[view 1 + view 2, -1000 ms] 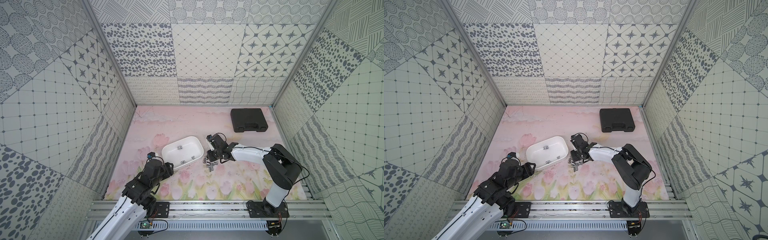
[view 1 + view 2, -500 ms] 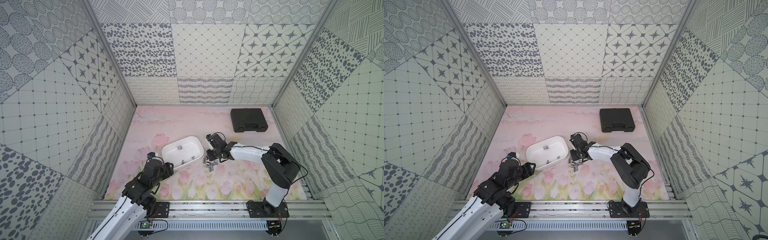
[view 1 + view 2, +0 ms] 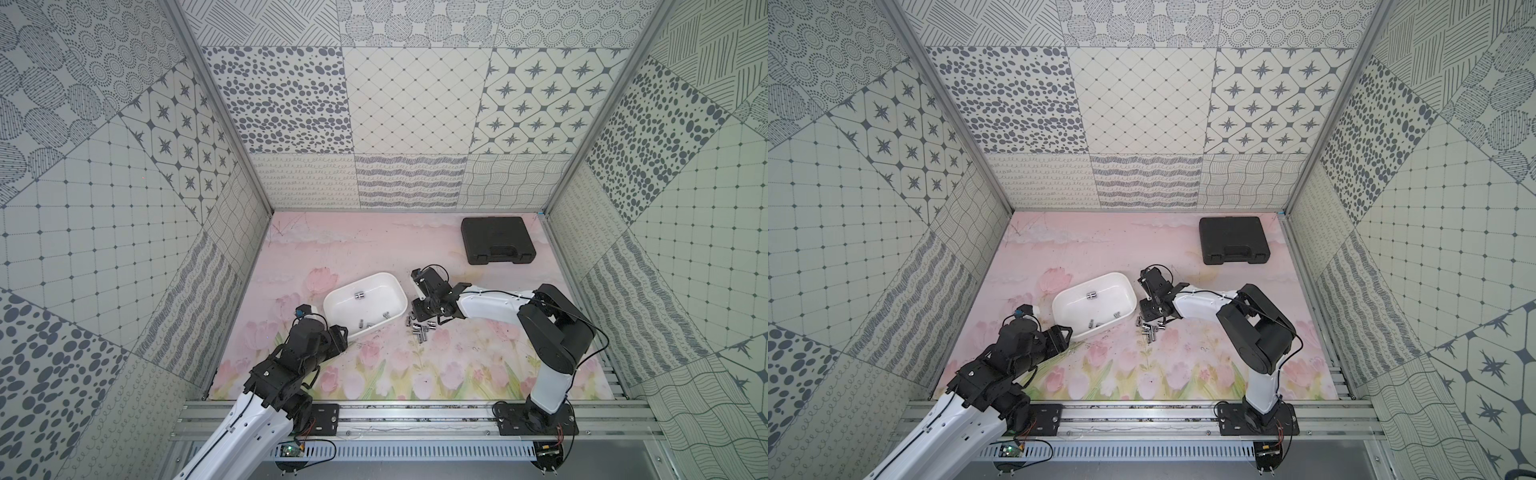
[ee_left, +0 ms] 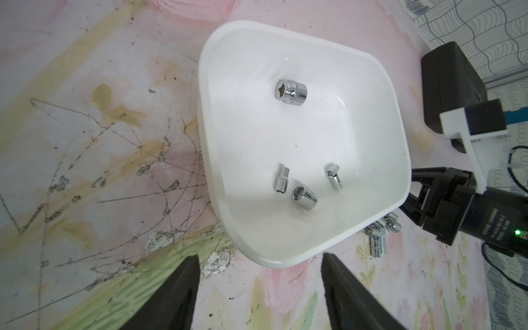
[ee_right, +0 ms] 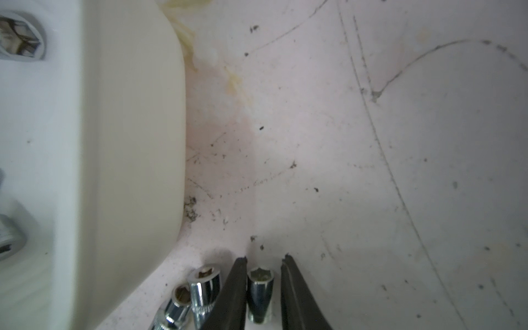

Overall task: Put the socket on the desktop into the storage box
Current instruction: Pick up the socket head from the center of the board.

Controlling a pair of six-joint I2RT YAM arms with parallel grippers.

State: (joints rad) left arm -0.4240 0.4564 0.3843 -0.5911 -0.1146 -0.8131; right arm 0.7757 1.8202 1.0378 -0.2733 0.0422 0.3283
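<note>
Several small chrome sockets (image 3: 419,330) lie clustered on the pink tulip desktop (image 3: 478,349), just right of the white storage box (image 3: 345,309). My right gripper (image 5: 264,258) is down among them. Its fingers sit close against the sides of one socket (image 5: 260,294), which still rests on the desktop. Two more sockets (image 5: 204,285) lie beside that finger, near the box wall (image 5: 128,143). Inside the storage box (image 4: 328,128) lie several sockets, the largest (image 4: 291,93) apart from the rest. My left gripper (image 4: 258,257) hovers open and empty at the box's near corner.
A closed black tool case (image 3: 498,241) lies at the back right of the desktop. Patterned walls enclose the desktop on three sides. An aluminium rail (image 3: 415,415) with both arm bases runs along the front edge.
The right gripper's fingers have drawn in around the socket and the arm has crept slightly toward the box. The left arm has not moved.
</note>
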